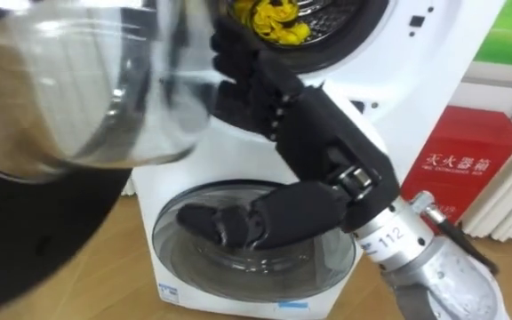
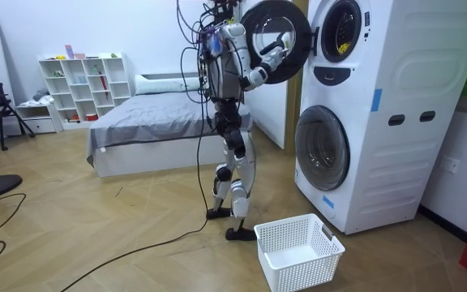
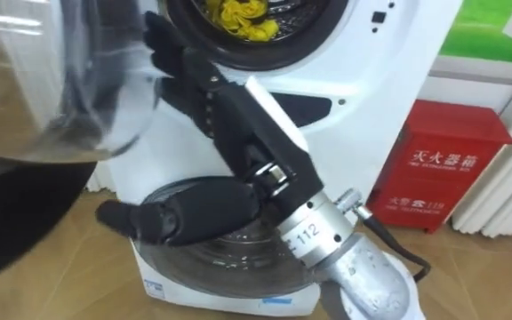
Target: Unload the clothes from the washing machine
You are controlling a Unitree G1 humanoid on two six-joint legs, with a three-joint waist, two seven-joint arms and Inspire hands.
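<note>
Wooden floor, a grey bed [image 2: 154,122] and a white shelf unit [image 2: 87,85] lie behind your robot. It stands upright facing the stacked washing machines [image 2: 387,113] on the room view's right. A white laundry basket [image 2: 294,264] sits on the floor just beside its feet, at about four o'clock from them. From the head camera you look at the upper machine's drum [image 1: 332,16] at twelve o'clock. The yellow clothes [image 1: 274,20] lie bunched at the front of that drum, in no hand. The upper machine's open door [image 1: 78,89], round and glazed, hangs at ten o'clock, close to the camera. Your right robot hand [image 1: 314,111] comes in from five o'clock and reaches up toward eleven. Its fingers are stretched nearly straight, with the tips left of the drum, at the edge of the open door's glass. The thumb sticks out sideways toward eight o'clock, across the lower door [image 1: 194,267], which is closed. That robot hand is spread wide and has hold of nothing. You cannot tell whether the fingertips touch the glass. A red box [image 1: 469,160] shows at three o'clock, beside the machines.
</note>
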